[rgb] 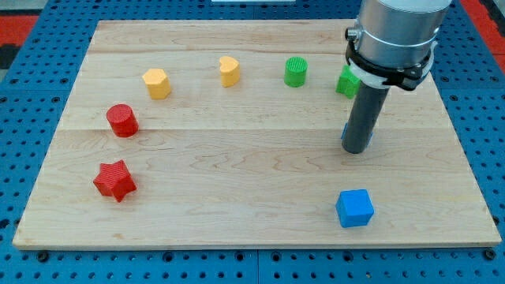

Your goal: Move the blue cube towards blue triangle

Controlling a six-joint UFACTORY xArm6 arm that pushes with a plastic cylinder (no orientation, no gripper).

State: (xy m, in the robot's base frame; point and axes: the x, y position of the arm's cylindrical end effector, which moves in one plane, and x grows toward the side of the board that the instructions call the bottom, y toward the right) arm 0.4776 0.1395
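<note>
The blue cube (pixel 354 208) lies on the wooden board (pixel 237 197) near the view's bottom right. My tip (pixel 357 150) rests on the board directly above the cube in the view, with a clear gap between them. Slivers of a blue block (pixel 345 136) show on both sides of the rod just above the tip. It is mostly hidden behind the rod, so its shape cannot be made out. The tip appears to be touching or right next to it.
A green block (pixel 346 82) is partly hidden behind the arm at the view's top right, with a green cylinder (pixel 295 72) to its left. A yellow heart (pixel 229 71) and a yellow block (pixel 157 83) lie along the top. A red cylinder (pixel 122 121) and a red star (pixel 115 181) lie at the left.
</note>
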